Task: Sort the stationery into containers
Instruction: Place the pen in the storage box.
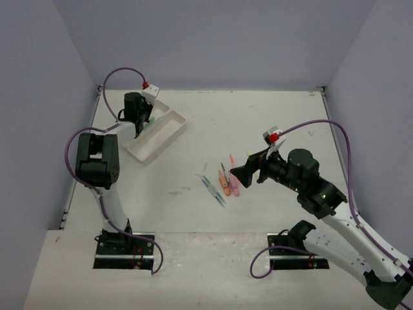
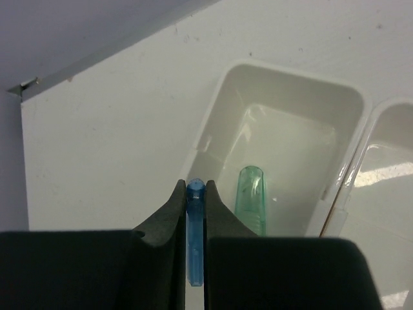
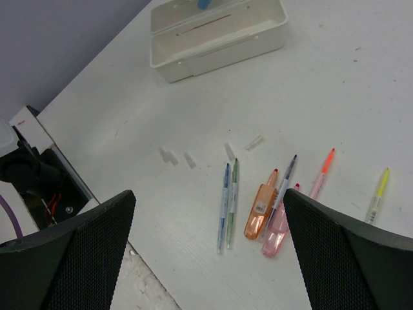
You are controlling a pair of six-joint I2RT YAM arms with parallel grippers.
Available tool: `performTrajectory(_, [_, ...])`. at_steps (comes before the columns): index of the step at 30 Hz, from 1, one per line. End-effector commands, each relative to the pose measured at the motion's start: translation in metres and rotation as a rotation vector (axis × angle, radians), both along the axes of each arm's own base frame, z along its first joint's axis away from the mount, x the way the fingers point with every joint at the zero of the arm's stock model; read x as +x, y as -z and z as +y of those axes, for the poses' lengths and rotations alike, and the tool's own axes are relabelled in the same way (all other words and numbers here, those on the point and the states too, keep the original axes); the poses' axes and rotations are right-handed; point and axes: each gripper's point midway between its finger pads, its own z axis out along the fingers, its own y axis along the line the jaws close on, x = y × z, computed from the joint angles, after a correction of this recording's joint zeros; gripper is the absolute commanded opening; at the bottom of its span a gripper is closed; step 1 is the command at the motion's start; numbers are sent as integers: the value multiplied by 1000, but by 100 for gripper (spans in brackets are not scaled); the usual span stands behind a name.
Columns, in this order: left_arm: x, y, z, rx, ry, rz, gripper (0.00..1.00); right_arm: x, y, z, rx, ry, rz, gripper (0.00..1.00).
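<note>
The placing step is under way: the left fingers are clamping a blue marker and hanging over the left wall of a tray, with the second tray lying right beside it. A green marker is already lying inside, running along the tray's length. The blue marker is sitting lengthwise in the fingers, its long axis following theirs and its rounded end poking just past the tips, pointing at the tray's rim rather than at the floor of the tray. The next move is probably opening the left fingers to let the marker go. The right fingers are spread wide with nothing between them, hovering above the rest on the desk: an orange marker, a pink marker and several thin pens, all waiting to be picked.
</note>
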Motion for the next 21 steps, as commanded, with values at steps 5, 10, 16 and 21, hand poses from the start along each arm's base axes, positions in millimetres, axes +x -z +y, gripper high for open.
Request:
performTrajectory(5, [5,-19,-3,-50,4,-83,58,4,3,9,6,-19,25,99])
performTrajectory(10, [-2,-124,-13,-187,-12,-241,86,20,31,18,-92,-6,128,99])
performTrajectory(16, [-68,-230,-22,-611,-193,-218,100,37,106,39,-342,116,280,97])
performTrajectory(21, [-153,-226,-39,-832,-229,-108,100,35,143,58,-442,158,357,80])
